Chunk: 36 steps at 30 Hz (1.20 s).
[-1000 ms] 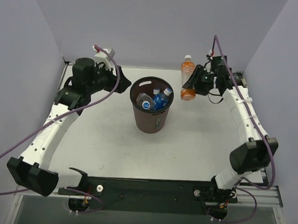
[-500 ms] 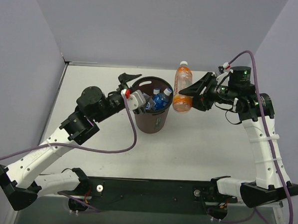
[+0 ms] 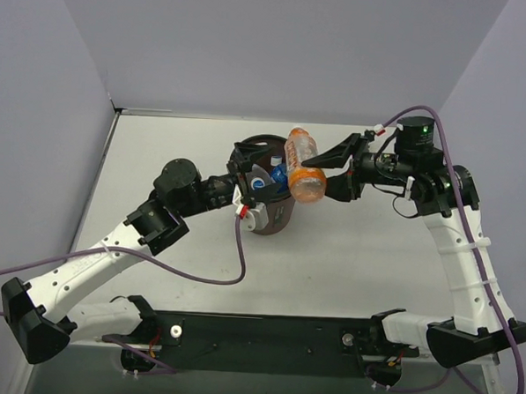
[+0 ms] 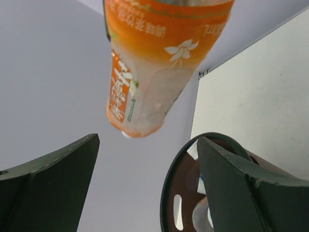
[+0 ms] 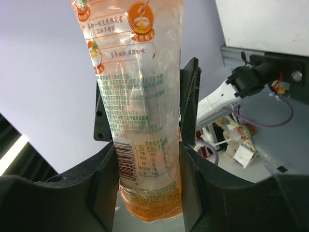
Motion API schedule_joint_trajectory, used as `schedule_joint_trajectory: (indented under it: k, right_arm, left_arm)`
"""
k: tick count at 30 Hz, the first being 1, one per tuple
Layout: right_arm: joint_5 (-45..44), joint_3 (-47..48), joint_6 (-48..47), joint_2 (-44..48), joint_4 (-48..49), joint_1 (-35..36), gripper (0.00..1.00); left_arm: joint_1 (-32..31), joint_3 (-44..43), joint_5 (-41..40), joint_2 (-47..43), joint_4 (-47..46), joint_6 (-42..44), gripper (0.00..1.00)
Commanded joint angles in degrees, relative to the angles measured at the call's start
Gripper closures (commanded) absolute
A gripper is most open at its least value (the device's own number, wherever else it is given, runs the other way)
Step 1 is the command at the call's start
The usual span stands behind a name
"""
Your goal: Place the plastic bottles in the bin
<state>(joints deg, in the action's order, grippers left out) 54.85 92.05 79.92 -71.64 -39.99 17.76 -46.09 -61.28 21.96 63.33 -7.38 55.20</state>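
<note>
**Item: plastic bottles, for the bin.**

- **Orange bottle [image 3: 302,166], one.** The right tool [image 3: 324,172] clamps it across the lower body, near the base. It hangs tilted over the right side of the bin's mouth, with the neck end toward the far edge of the tabletop [image 3: 357,255].
  - Handling, as judged: it is nearly empty, with only an orange tint at the base, so it is light.
  - The thin wall would dent under a hard squeeze, and the glossy label sleeve is likely slick.
  - The best hold is across the straight body, as it is held now, not on the tapered shoulder.
- **Clear bottles [image 3: 277,174], at least two visible.** They lie inside the bin and show blue labels. The orange bottle hides any further one.
- **Bin [image 3: 278,217], one.** It is dark brown, round and tapered, and stands upright mid-tabletop, nearer the far edge. It looks stiff and steady enough to take a drop.
- **Left tool [image 3: 248,183], one.** Its jaws are spread wide and hold nothing. Its fingers reach over the bin's mouth.
</note>
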Motion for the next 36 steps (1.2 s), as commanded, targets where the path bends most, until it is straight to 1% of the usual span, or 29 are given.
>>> schedule_joint_trajectory:
  k: [1,5,8,10,13,17,19,20,21,22,23,24,25,26,28,29,31,32,33,34,35,36]
  right_arm:
    - [6.49,0.59,10.24,2.64,5.88,0.79,0.68]
    - [7.29,-2.04,13.75,3.78,8.34,1.22,0.68]
    - [7.55,-4.67,17.01,4.84,12.64,1.58,0.68]
    - [7.55,-5.39,17.2,4.93,13.44,2.01,0.68]
    - [7.03,-6.79,18.86,5.36,15.37,3.07,0.68]
    - [6.85,-7.58,19.84,5.37,16.78,4.13,0.68]
    - [7.02,-7.85,19.84,5.37,17.13,4.13,0.65]
    - [7.11,-7.76,19.92,5.28,17.14,4.13,0.58]
    - [7.2,-7.59,19.92,5.1,17.4,4.04,0.56]
    - [7.29,-7.24,19.75,4.93,17.4,3.95,0.54]
    - [7.2,-7.32,19.75,4.84,17.4,3.86,0.49]
    - [7.11,-7.5,19.66,4.84,17.4,3.95,0.43]
    - [6.76,-8.11,19.57,5.01,17.49,3.86,0.36]
    - [6.5,-8.38,19.49,5.28,17.49,3.86,0.22]
    - [5.54,-8.38,19.66,5.63,17.66,3.43,0.11]
    - [5.53,-7.94,19.57,5.54,17.84,2.81,0.04]
    - [5.53,-6.8,19.22,5.19,17.84,1.58,0.01]
    - [5.53,-5.49,18.18,5.19,17.84,0.53,0.0]
    - [5.62,-4.7,17.47,5.02,17.66,-2.0,0.0]
    - [5.53,-4.25,16.77,5.19,17.66,-3.68,0.0]
    - [5.27,-4.51,16.24,5.45,17.58,-5.0,0.0]
    - [5.09,-4.86,15.45,6.24,17.58,-7.45,0.0]
  left_arm:
    - [-1.28,-4.2,6.78,0.92,-5.63,2.72,0.06]
    - [-3.22,-5.17,7.13,2.14,-6.86,3.94,0.06]
    - [-4.54,-6.05,7.4,3.11,-6.33,4.74,0.06]
    - [-5.42,-6.05,6.61,3.38,-7.91,5.09,0.05]
    - [-5.77,-7.01,6.35,4.17,-7.13,5.44,0.05]
    - [-6.03,-7.28,6.26,5.22,-7.92,5.62,0.09]
    - [-6.12,-7.72,6.08,5.49,-7.83,5.71,0.18]
    - [-6.12,-7.63,5.56,5.49,-7.83,5.62,0.24]
    - [-6.03,-7.28,5.03,5.57,-8.09,5.27,0.49]
    - [-6.12,-6.76,4.51,5.4,-9.83,4.83,0.58]
    - [-6.03,-6.06,3.54,5.05,-11.15,3.26,0.68]
    - [-5.95,-5.61,3.53,4.87,-12.13,2.64,0.75]
    - [-5.95,-4.56,3.88,4.7,-12.92,2.28,0.86]
    - [-5.86,-4.29,3.97,4.44,-13.19,1.24,0.87]
    - [-5.95,-3.16,3.97,4.08,-13.97,-0.17,0.87]
    - [-5.95,-2.45,3.19,3.65,-14.59,-1.83,0.87]
    - [-5.33,-1.31,2.04,3.2,-17.65,-4.82,0.87]
    - [-4.9,-0.87,1.08,3.12,-18.54,-10.32,0.87]
    - [-4.11,-1.3,0.38,3.29,-19.33,-14.64,0.87]
    - [-1.84,-2.35,-0.5,3.64,-19.6,-19.73,0.87]
    - [-0.77,-4.79,-2.25,4.43,-19.08,-28.83,0.87]
    - [0.28,-5.95,-2.96,4.69,-18.3,-32.14,0.88]
